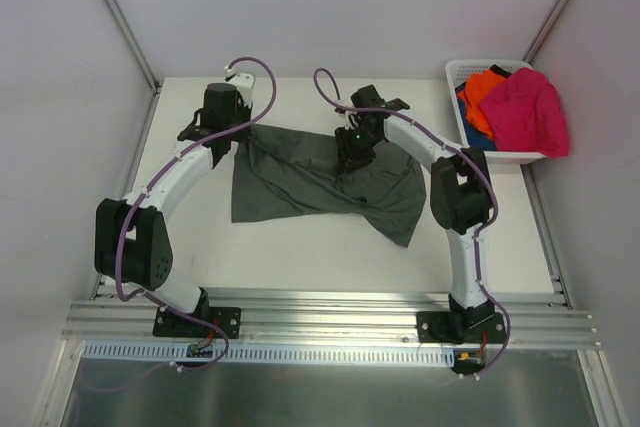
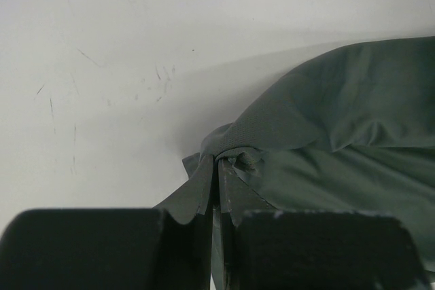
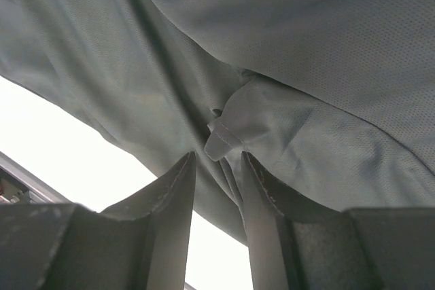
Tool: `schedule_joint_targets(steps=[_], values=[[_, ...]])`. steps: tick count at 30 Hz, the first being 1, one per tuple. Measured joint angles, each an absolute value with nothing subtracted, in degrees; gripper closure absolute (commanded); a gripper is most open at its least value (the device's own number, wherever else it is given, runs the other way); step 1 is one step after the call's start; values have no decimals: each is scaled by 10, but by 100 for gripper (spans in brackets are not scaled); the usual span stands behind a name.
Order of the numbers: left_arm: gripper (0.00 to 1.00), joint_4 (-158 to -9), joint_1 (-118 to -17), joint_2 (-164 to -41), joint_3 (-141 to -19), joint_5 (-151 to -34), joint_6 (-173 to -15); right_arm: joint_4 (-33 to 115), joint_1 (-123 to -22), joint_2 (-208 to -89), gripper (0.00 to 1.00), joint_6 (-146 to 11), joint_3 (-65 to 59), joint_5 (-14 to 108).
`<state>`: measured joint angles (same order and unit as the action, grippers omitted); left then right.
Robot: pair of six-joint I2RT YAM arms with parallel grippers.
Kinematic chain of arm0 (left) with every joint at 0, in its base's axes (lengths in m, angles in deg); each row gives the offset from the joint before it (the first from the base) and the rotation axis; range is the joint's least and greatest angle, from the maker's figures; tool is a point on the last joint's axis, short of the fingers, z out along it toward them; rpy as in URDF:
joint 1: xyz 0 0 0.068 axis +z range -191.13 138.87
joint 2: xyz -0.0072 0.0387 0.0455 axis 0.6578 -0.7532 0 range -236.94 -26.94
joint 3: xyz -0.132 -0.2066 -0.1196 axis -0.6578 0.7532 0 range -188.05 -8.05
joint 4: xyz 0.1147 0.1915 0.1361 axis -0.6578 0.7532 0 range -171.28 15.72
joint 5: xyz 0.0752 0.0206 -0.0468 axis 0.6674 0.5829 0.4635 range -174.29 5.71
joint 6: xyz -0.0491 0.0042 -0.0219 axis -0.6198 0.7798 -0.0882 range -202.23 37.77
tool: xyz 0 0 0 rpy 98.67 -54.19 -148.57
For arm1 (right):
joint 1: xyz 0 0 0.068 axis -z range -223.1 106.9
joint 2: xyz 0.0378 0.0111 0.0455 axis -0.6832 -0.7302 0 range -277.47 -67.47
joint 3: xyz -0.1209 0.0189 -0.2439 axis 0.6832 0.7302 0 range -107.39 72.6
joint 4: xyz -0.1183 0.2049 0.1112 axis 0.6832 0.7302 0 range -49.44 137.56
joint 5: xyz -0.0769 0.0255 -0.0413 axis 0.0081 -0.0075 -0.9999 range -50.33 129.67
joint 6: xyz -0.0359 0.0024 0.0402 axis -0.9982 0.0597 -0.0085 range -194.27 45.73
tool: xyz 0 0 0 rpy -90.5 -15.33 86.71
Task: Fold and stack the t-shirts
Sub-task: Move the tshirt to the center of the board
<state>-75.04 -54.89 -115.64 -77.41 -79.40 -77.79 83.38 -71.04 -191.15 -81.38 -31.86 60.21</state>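
White table [image 1: 300, 257], pale grey walls [image 1: 60, 67].

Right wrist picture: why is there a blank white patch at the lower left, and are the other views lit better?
Right wrist: the white surface beyond the dark grey-green t-shirt is overexposed, the weave sharp, the right fingers soft. Left wrist: even light, a soft shadow beside the shirt, left fingers dark and blurred. Top external: flat, diffuse light, faint shadows.

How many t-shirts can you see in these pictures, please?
4: the dark grey-green t-shirt on the table; the magenta-pink t-shirt, orange t-shirt and blue t-shirt in the white basket, far right. More may be hidden underneath.
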Motion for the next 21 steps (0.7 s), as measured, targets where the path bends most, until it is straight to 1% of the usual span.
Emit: schedule_joint_targets(steps=[15,16,18,19,21], values=[[100,-750,-549,-1157,-774,-794,-785,834,-711,-1930,64,-827,-319,593],[100,-750,-549,-1157,-774,-794,-785,834,-711,-1931,66,-827,-319,593],[100,-750,-549,-1157,-774,-794,-785,834,-711,-1934,76,-829,-319,593],[100,-750,-549,-1156,-774,-794,-785,834,-711,-1936,89,-830,-320,593],[100,-750,-549,-1157,-774,-794,-785,835,-712,-1941,99,-835,-322,592]])
